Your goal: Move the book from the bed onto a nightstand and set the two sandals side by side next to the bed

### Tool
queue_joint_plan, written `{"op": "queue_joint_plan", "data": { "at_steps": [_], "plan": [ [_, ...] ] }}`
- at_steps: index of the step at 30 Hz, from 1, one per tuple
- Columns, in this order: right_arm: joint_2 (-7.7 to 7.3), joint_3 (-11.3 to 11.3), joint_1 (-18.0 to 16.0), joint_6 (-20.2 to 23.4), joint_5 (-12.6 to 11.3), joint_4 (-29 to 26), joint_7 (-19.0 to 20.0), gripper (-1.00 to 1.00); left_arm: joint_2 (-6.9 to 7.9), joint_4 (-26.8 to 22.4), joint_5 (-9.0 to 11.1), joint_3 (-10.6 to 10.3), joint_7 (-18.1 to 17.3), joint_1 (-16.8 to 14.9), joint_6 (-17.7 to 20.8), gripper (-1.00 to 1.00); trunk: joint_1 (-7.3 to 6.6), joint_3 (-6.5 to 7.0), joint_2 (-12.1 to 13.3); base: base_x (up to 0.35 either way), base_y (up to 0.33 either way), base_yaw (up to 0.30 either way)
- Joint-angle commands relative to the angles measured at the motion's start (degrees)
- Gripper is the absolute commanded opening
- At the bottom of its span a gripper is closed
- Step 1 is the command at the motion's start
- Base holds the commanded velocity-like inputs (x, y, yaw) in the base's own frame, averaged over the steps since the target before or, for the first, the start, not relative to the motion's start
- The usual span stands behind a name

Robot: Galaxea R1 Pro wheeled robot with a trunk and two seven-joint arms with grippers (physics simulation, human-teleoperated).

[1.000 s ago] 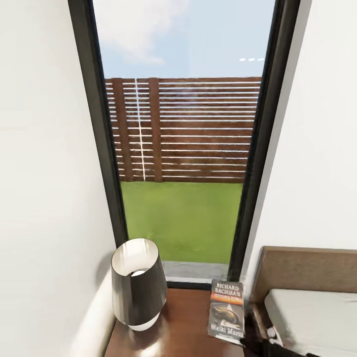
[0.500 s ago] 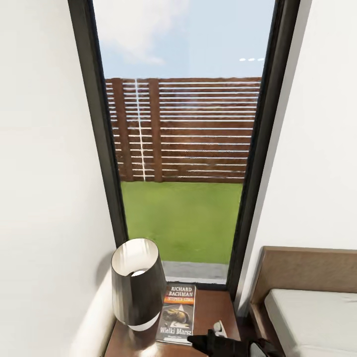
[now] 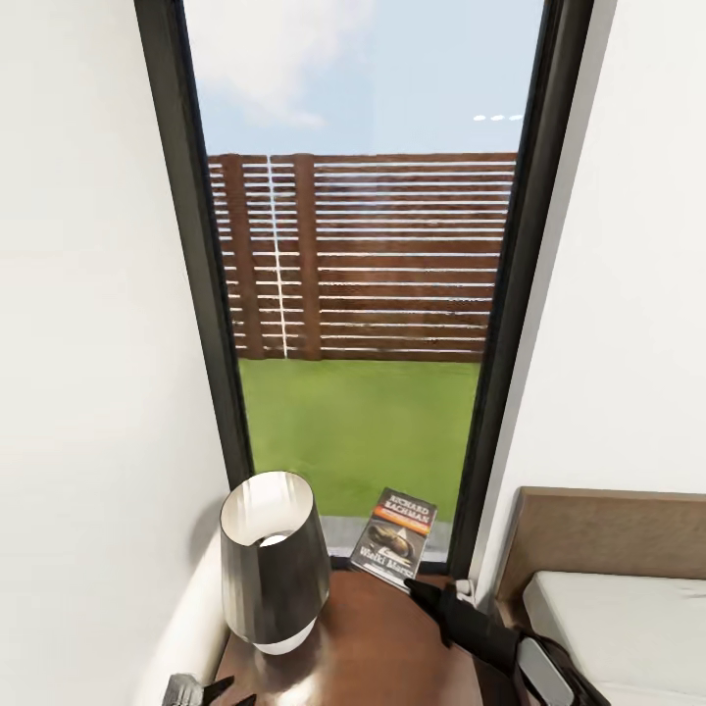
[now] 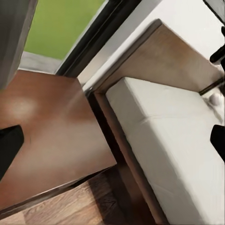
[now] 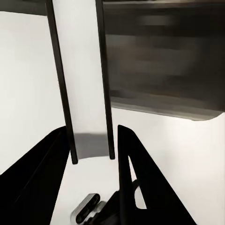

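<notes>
Bedside corner of the bedroom, read from left to right. At the lower left the left gripper [image 3: 201, 691] hangs low by the near corner of the nightstand [image 3: 373, 647]. In its wrist view its two dark fingers [image 4: 10, 143] stand wide apart at opposite edges with nothing between them, so this hand is released and idle, parked clear of the work. The black-shaded lamp [image 3: 273, 574] takes up the left part of the glossy tabletop, which leaves only the right and front parts free for a deposit. The book [image 3: 396, 537] is tilted up over the rear edge of the top, in front of the tall window [image 3: 363, 294], cover toward the camera. Its lower corner meets the tip of the right gripper [image 3: 424, 591], whose arm reaches in from the lower right. In the right wrist view a pale strip edged with dark lines [image 5: 86, 93] runs down between the two fingers [image 5: 42, 178]. This is probably the book seen edge-on, so these jaws are judged to be clenched on it. The raised, leaning pose suggests that the book is being carried rather than resting, and it is not yet laid flat. Farthest right is the bed [image 3: 628, 628], its headboard [image 3: 608, 534] against the wall just beside the nightstand.
</notes>
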Motion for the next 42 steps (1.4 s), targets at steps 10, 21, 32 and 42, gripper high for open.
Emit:
{"op": "queue_joint_plan", "data": {
  "at_steps": [10, 21, 32, 42],
  "plan": [
    [0.5, -0.3, 0.0, -0.1, -0.5, 1.0, -4.7, -1.0, 0.0, -14.3, 2.2, -0.2, -9.5, -0.3, 22.1, 1.0, 0.02, -0.02, 0.0, 0.0, 0.0, 0.0],
    [0.57, -0.3, 0.0, -0.4, -0.5, 1.1, -6.7, -1.0, -2.62, -24.2, 1.8, -0.4, -15.5, -0.3, 38.6, 1.0, 0.02, -0.02, 0.0, 0.0, 0.0, 0.0],
    [0.58, -0.3, 0.0, -0.5, -0.5, 5.5, -6.8, -1.0, -4.41, -33.0, 1.7, -0.4, -14.3, -0.9, 46.3, 1.0, 0.02, -0.02, 0.0, 0.0, 0.0, 0.0],
    [0.57, -0.3, 0.0, -0.4, -0.5, 6.0, -6.7, -1.0, -5.5, -33.6, 2.0, -0.4, -2.0, -0.9, 46.5, 1.0, 1.78, -1.46, -3.2, 0.0, 0.0, 0.0]
  ]
}}
